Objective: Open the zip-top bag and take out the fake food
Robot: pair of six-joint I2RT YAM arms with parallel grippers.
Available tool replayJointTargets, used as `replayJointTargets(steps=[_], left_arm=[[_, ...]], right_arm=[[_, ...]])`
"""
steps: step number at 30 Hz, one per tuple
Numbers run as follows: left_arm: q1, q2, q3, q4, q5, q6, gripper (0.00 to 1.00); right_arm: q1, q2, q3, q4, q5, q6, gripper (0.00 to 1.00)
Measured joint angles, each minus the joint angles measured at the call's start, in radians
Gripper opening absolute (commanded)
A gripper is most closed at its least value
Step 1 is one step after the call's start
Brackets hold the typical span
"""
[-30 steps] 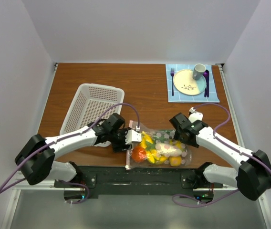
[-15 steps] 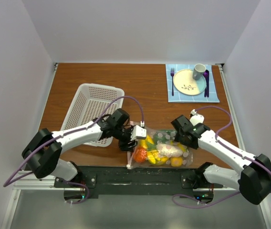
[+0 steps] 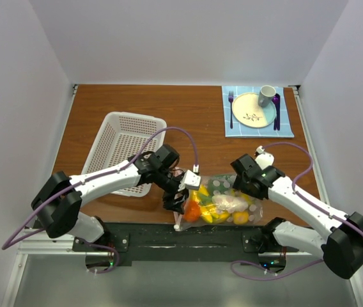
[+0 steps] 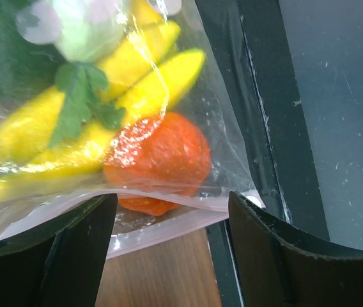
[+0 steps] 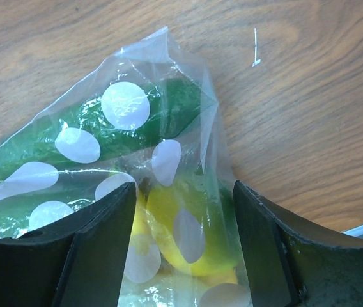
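The zip-top bag (image 3: 223,199) lies near the table's front edge, clear with white dots and full of fake food. In the left wrist view its pinkish zip strip (image 4: 169,225) runs between my left gripper's (image 4: 169,211) open fingers, with an orange-red round fruit (image 4: 159,157) and yellow bananas (image 4: 137,70) just behind it. My left gripper (image 3: 179,197) is at the bag's left end. My right gripper (image 3: 245,187) is open and straddles the bag's right corner (image 5: 169,96), where a dark green cucumber (image 5: 105,121) and a yellow lemon (image 5: 181,217) show through.
A white perforated basket (image 3: 123,148) stands to the left behind my left arm. A blue mat with a yellow plate (image 3: 254,110), fork (image 3: 231,101) and cup (image 3: 266,96) lies at the back right. The black base rail (image 3: 188,238) runs just in front of the bag.
My left gripper has moved right and toward the near edge, onto the bag's zip end. The bag has shifted slightly to the right. The right gripper has barely moved.
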Motion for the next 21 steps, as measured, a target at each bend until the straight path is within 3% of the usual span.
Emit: replayJointTargets(steps=[8, 14, 21], left_arm=[[0.069, 0.004, -0.045, -0.065, -0.057, 0.101, 0.73], [0.100, 0.002, -0.109, -0.003, -0.148, 0.130, 0.68], [0.099, 0.107, -0.107, 0.083, -0.188, 0.140, 0.66]], right_arm=[[0.008, -0.047, 0.000, -0.045, -0.008, 0.012, 0.65], [0.016, -0.126, 0.000, -0.117, -0.017, 0.034, 0.64], [0.079, -0.204, 0.006, -0.230, -0.043, 0.076, 0.64]])
